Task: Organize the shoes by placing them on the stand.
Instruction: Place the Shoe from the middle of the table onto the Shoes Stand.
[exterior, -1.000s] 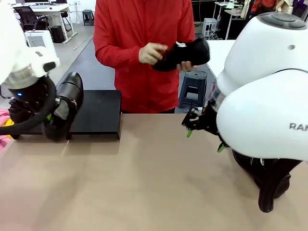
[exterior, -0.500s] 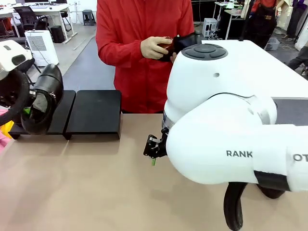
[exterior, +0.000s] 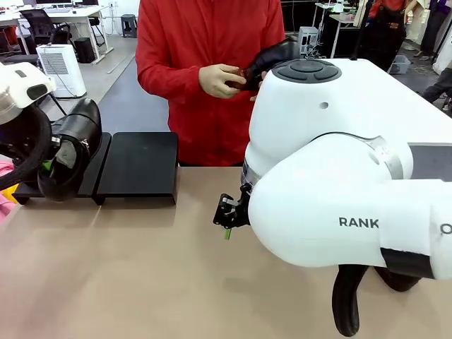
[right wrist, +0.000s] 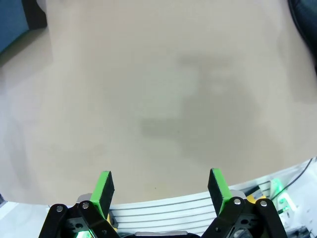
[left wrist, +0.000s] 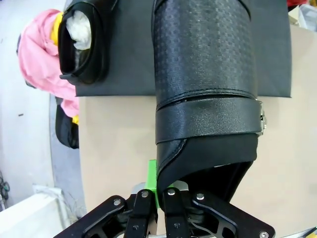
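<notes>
Right gripper is nearest, low over the bare table, jaws apart and holding nothing; the right wrist view has its green pads wide over plain tabletop. Left gripper is clamped on the heel of a shoe at the stand's left panel. In the left wrist view the shoe runs straight away from the gripper, long axis across the stand, toe over the panel. From the front the toe looks tipped up; cannot tell if the sole touches. A second shoe lies on the stand just beside it, roughly parallel. Likely next: lower the toe and let go, keeping off the neighbour. Far side: person's hand holds a third shoe, nearer the free right arm.
</notes>
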Robot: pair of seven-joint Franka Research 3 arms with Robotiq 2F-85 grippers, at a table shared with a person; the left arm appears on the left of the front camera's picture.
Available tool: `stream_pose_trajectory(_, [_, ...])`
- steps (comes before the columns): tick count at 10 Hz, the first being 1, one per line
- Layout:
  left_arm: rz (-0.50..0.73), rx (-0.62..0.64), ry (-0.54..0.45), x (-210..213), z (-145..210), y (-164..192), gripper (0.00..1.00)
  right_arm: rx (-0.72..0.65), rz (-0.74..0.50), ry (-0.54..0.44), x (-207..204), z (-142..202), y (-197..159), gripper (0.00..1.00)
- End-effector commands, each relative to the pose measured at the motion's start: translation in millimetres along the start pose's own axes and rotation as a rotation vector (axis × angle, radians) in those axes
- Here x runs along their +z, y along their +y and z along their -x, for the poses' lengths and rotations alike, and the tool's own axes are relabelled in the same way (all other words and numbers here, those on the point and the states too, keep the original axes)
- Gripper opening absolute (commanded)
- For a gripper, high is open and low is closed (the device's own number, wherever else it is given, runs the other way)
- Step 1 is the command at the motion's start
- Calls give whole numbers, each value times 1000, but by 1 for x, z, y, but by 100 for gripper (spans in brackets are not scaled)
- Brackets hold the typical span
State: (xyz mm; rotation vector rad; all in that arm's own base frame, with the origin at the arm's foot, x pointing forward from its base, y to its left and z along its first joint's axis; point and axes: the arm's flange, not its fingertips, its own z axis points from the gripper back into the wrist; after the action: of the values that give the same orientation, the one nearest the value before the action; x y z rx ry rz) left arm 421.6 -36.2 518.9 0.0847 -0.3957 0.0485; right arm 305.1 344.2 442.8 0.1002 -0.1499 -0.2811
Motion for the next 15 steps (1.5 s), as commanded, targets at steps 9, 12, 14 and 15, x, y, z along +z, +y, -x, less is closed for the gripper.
stream_pose_trajectory(9, [78, 36, -45, -88, -82, 57, 0, -9, -3, -3, 1, 3, -4, 100])
stream_pose_trajectory(12, [107, 47, -51, -105, -90, 57, 0, -9, -3, -3, 1, 3, -4, 100])
stream_pose_trajectory(14, [131, 64, -42, -114, -94, 55, 0, -9, -3, -3, 1, 3, -4, 100])
stream_pose_trajectory(15, [126, 67, -42, -117, -95, 55, 0, -9, -3, -3, 1, 3, -4, 100])
